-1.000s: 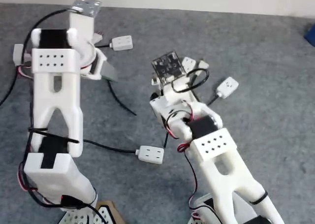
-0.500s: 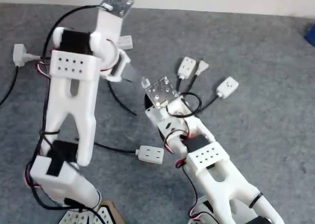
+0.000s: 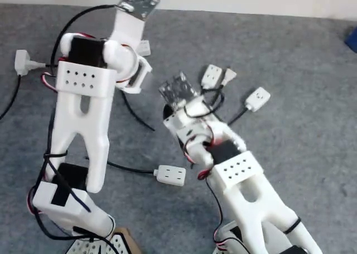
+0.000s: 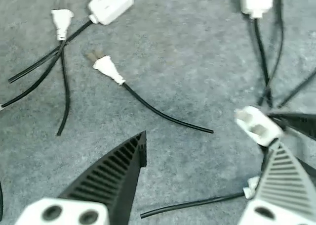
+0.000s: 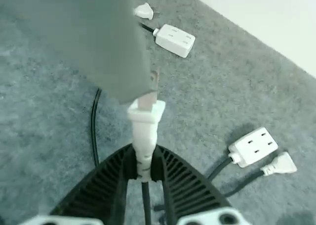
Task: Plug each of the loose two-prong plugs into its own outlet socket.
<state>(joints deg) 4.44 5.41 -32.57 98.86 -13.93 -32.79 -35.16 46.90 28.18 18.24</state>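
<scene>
My right gripper [image 5: 143, 161] is shut on a white two-prong plug [image 5: 144, 123], held upright with its prongs pointing away from the camera. In the high view the right gripper [image 3: 169, 110] hangs over mid-table, close to my left gripper [image 3: 142, 78]. The left gripper [image 4: 210, 141] is open above the grey carpet with nothing between its jaws. A loose white plug [image 4: 106, 67] on a black cord lies beyond it. A white plug body [image 4: 256, 126] sits close to one left jaw. White outlet sockets [image 3: 170, 176], [image 3: 257, 99], [image 3: 211, 75] lie around.
Another outlet socket [image 3: 143, 47] lies behind the left arm, and a plug [image 3: 22, 60] at the far left edge. A plug [image 3: 228, 73] lies beside the back outlet. Black cords [image 3: 136, 114] trail between the arms. A blurred grey shape [image 5: 108, 42] hangs near the held plug's prongs.
The left arm swung right and toward the back. The right gripper held its plug nearly in place.
</scene>
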